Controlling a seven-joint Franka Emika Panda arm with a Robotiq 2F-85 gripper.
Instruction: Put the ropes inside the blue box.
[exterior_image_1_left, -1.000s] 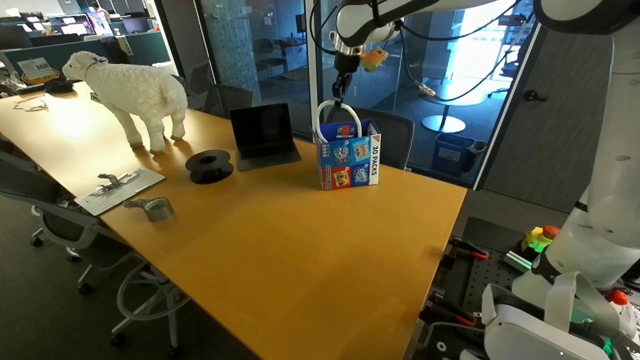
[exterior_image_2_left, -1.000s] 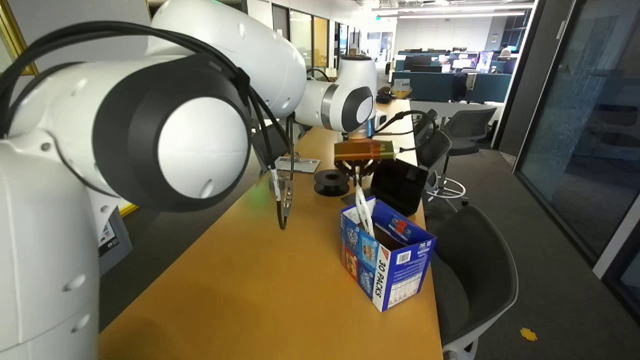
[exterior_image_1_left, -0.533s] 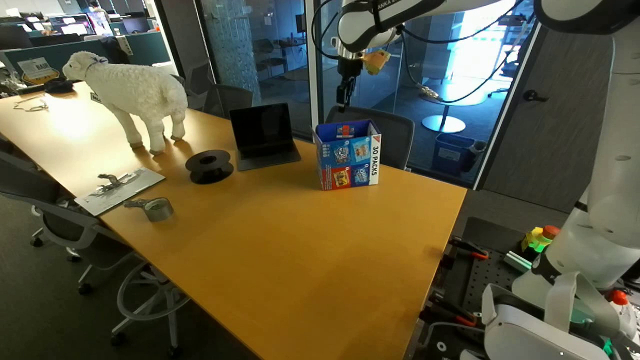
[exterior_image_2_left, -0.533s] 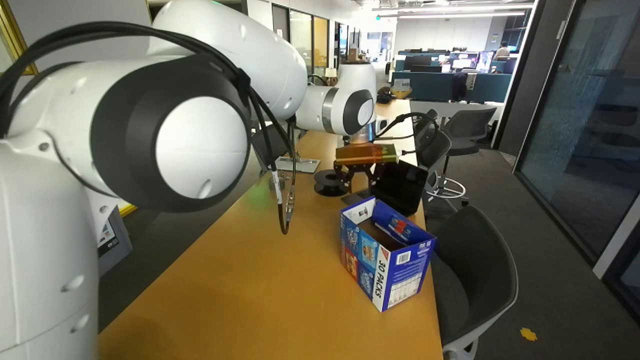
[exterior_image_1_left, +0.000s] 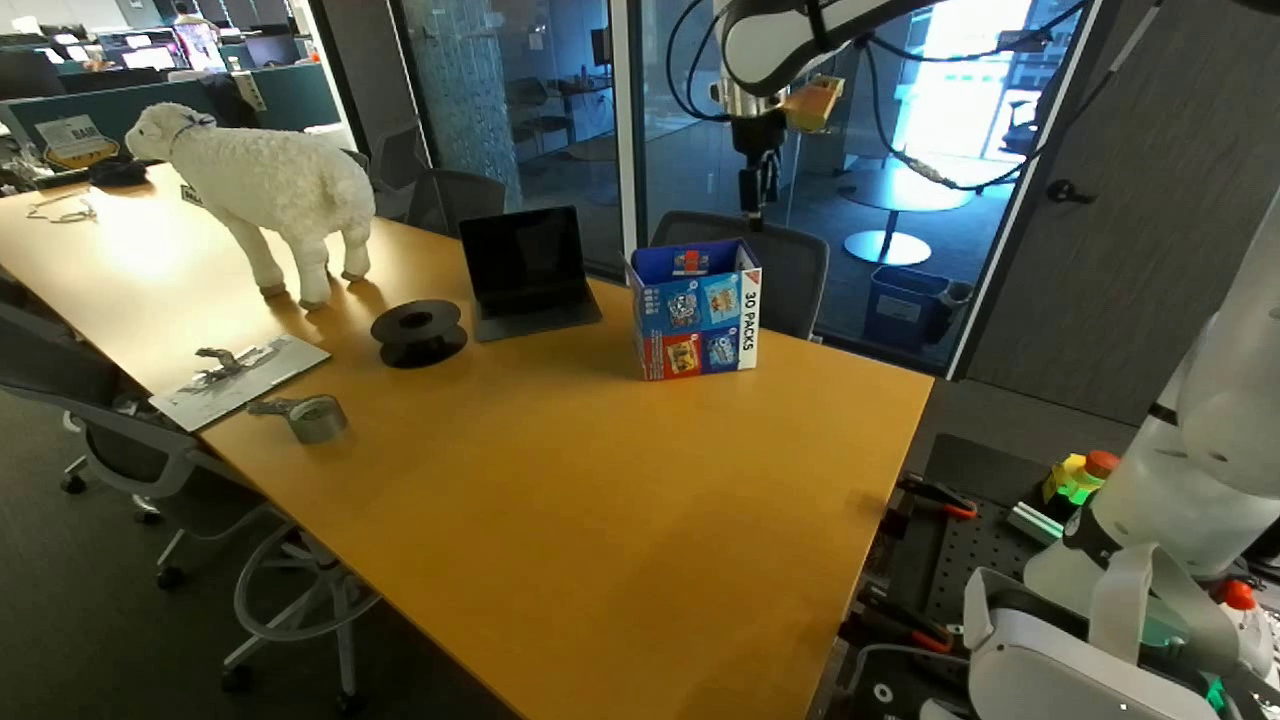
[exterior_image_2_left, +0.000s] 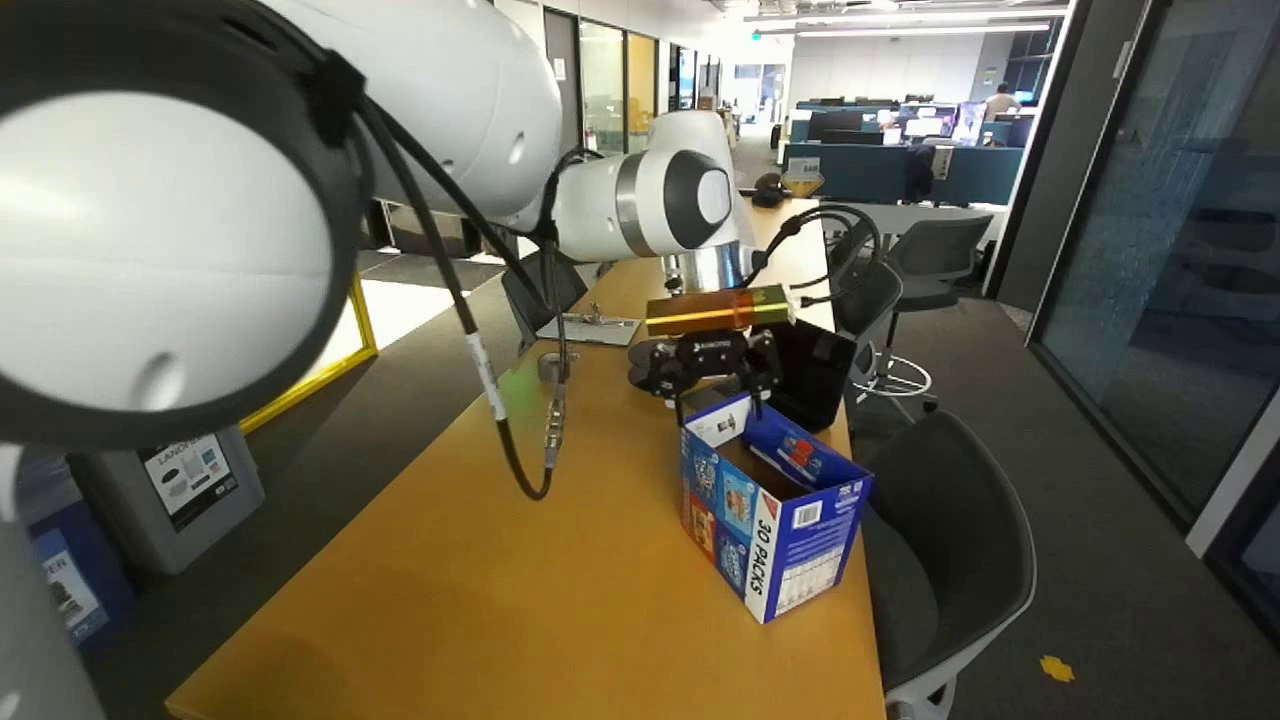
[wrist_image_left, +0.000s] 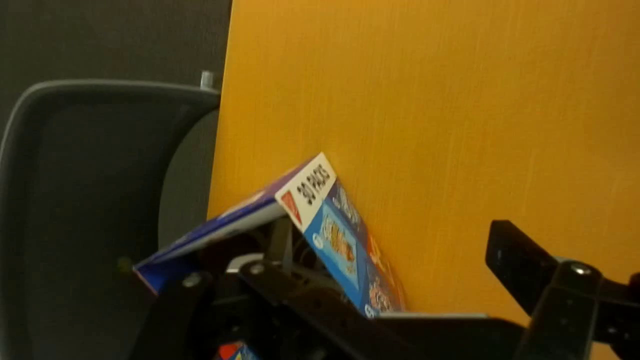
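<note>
Table (exterior_image_1_left: 560, 520), wood-grained, is shown in both exterior views; the Franka arm (exterior_image_2_left: 450, 110) is stretched out above it. Release is judged done and the task all but finished; a clean retreat is what is called for next. A straight lift is best made first, sideways travel being held back until the fingertips are well above every edge. Office chair (exterior_image_2_left: 965, 530) is set close by the table's long side. Grey waste bin (exterior_image_2_left: 205, 535) and blue bin (exterior_image_2_left: 115, 590) are seen apart from the table; contents not shown. Blue "30 PACKS" carton (exterior_image_2_left: 730, 510) is stood upright near the chair, top uncovered, interior shadowed; judged light, it could be tipped by a low sweep. In both exterior views its rim is seen with nothing draped over it. Robotiq gripper (exterior_image_2_left: 719, 414) is held near that rim, its fingers set wide apart, nothing seen in their grip; height uncertain. Closing is best put off until well clear, lest a loop be pinched. Ropes (wrist_image_left: 244, 261): in the wrist view a pale curve is made out inside the carton's mouth and is taken for part of them; the rest is hidden, number unknown.
</note>
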